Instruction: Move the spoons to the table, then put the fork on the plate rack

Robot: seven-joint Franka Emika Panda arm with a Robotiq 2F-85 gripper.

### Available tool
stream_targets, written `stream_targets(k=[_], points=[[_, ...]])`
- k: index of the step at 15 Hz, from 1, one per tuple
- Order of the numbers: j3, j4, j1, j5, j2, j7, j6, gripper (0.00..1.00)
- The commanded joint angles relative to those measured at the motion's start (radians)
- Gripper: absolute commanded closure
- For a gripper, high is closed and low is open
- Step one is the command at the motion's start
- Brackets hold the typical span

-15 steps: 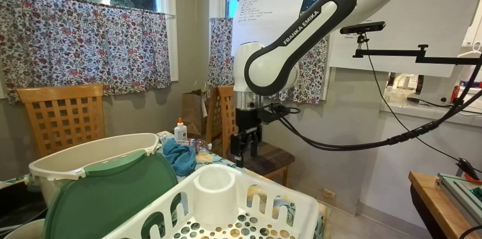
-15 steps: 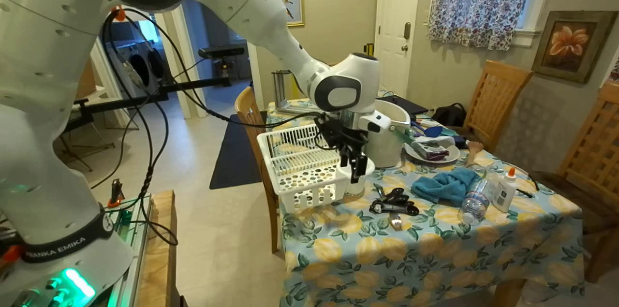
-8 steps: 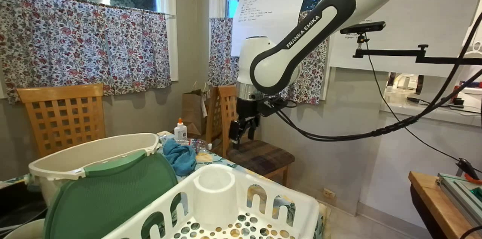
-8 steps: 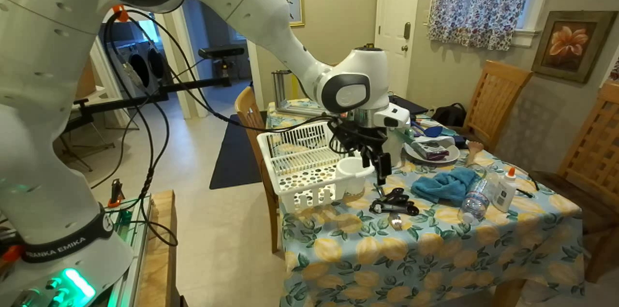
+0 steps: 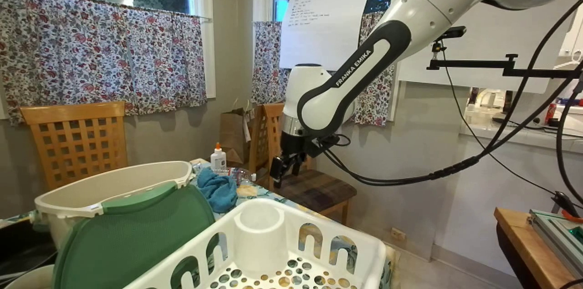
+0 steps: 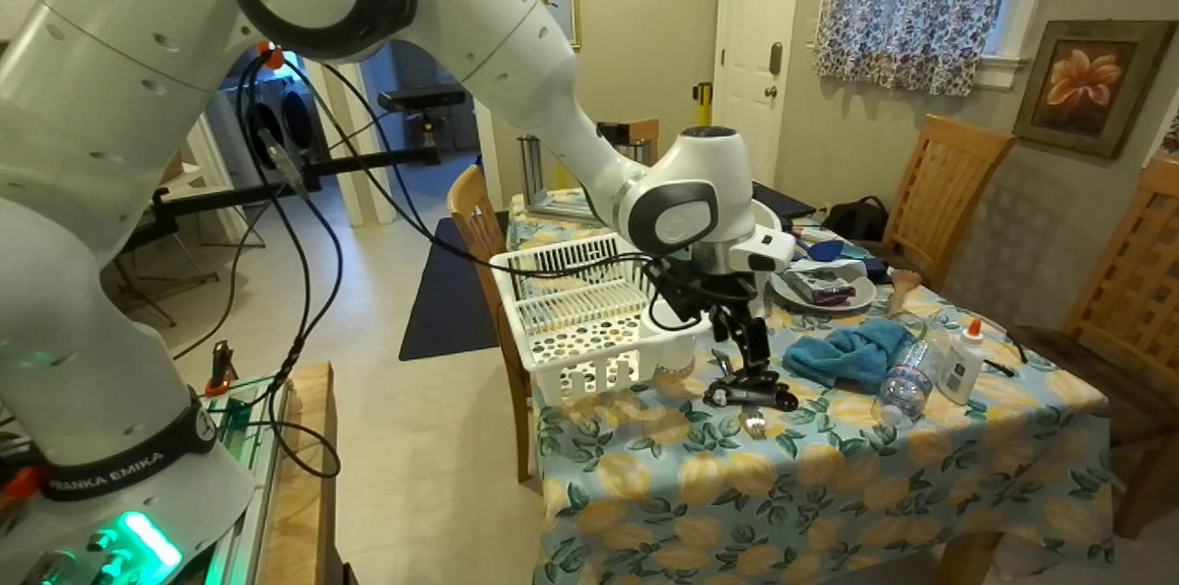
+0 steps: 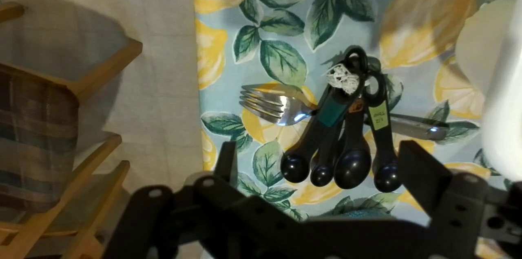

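Note:
Black measuring spoons (image 7: pixel 354 165) lie bunched on the lemon-print table (image 6: pixel 829 484); they also show in an exterior view (image 6: pixel 751 394). A silver fork (image 7: pixel 291 110) lies under them, its tines out on one side and its handle end out on the other. The tines also show in an exterior view (image 6: pixel 753 422). The white plate rack (image 6: pixel 550 382) stands beside the spoons, with its utensil cup (image 5: pixel 259 243) at the near corner. My gripper (image 7: pixel 318 149) is open and empty, tilted above the spoons, its fingers wide apart. It shows in both exterior views (image 6: pixel 751 355) (image 5: pixel 287 179).
A blue cloth (image 6: pixel 843 355), a plastic bottle (image 6: pixel 903 387) and a glue bottle (image 6: pixel 963 368) lie or stand past the spoons. A cream tub (image 5: pixel 123 179) with a green cover (image 5: pixel 141 234) stands by the rack. A plate (image 6: pixel 852 295) with packages is farther back.
My gripper has moved from beside the rack's cup to above the spoons, tilting, and has come down lately. The spoons, fork and rack have not moved.

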Motion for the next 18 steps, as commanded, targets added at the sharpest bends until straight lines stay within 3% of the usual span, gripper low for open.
stream_targets(k=[1,10,18], points=[[0.015,0.086,-0.028,-0.003,0.084,-0.005,0.043,0.00],[0.103,0.243,-0.105,0.026,0.214,-0.074,0.018,0.00],[0.108,0.389,-0.097,0.006,0.322,-0.113,-0.081,0.00]])
